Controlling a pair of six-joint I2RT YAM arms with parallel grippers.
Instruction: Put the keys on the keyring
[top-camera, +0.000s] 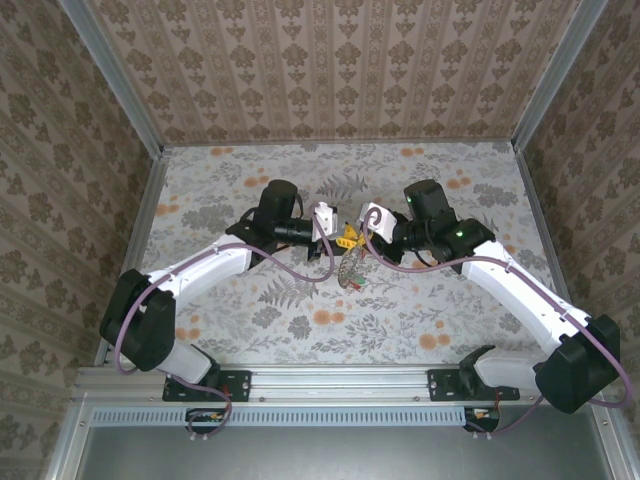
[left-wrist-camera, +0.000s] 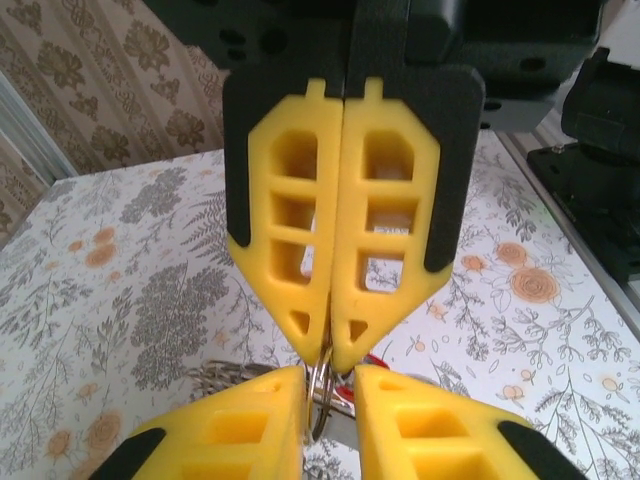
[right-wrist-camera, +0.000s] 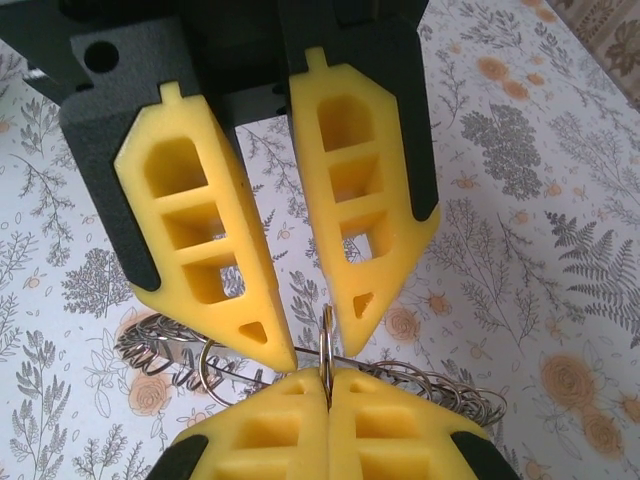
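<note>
Right wrist, closer than top external: right claw (right-wrist-camera: 327, 378) clamped on thin ring (right-wrist-camera: 326, 335), left claw (right-wrist-camera: 318, 346) apart, coiled keyring (right-wrist-camera: 155, 350) behind.

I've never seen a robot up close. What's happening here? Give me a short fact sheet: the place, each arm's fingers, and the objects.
Place: table with a flowery cover, patterned walls around it
Right fingers: shut, pinching a thin metal ring seen edge-on
Left fingers: slightly apart, one on each side of that ring
Keyring: coiled wire loop just beneath the fingertips
Keys: a red piece by the tips, perhaps a key head; nothing more can be told
</note>
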